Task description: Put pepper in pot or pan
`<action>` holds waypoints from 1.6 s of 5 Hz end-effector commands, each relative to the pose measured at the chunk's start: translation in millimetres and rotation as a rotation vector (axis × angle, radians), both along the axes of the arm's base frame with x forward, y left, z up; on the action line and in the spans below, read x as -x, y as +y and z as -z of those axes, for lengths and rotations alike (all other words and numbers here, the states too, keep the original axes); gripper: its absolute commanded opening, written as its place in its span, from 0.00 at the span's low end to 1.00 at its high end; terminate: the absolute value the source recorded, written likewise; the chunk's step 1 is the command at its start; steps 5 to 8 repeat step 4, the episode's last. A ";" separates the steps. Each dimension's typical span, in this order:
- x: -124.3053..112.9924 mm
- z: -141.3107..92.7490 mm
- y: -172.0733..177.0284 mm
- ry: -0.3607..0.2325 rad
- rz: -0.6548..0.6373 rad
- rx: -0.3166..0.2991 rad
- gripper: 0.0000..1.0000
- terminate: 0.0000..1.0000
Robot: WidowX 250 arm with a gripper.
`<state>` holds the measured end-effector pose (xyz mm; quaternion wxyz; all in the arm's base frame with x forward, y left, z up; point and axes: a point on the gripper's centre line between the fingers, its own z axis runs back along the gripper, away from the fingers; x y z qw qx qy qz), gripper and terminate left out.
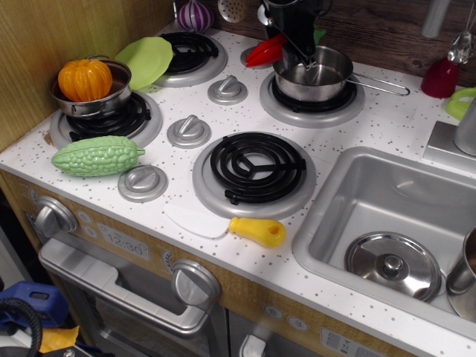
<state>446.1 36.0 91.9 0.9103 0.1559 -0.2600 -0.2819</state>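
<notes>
The glossy red pepper (266, 51) hangs in the air at the back of the stove, held by my black gripper (286, 43), which is shut on its stem end. The pepper's tip points left, and it sits just left of and above the rim of the small steel saucepan (316, 74). The saucepan stands on the back right burner, looks empty inside, and its thin wire handle (381, 85) points right. The gripper's upper part runs out of the top of the frame.
A steel pot with an orange pumpkin (87, 79) sits on the left burner, a bumpy green gourd (97, 156) in front of it. A green plate (145, 61), purple onion (195, 15), yellow-handled spatula (245, 229) and the sink (387, 223) with a lid are nearby.
</notes>
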 end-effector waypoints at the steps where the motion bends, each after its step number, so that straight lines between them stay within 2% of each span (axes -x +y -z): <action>1: -27.7 -21.2 14.4 -0.111 0.040 -0.023 0.00 0.00; 2: -32.8 -16.2 16.1 -0.138 0.080 -0.019 1.00 0.00; 3: -32.8 -16.2 16.1 -0.138 0.080 -0.019 1.00 0.00; 4: -32.8 -16.2 16.1 -0.138 0.080 -0.019 1.00 1.00; 8: -32.8 -16.2 16.1 -0.138 0.080 -0.019 1.00 1.00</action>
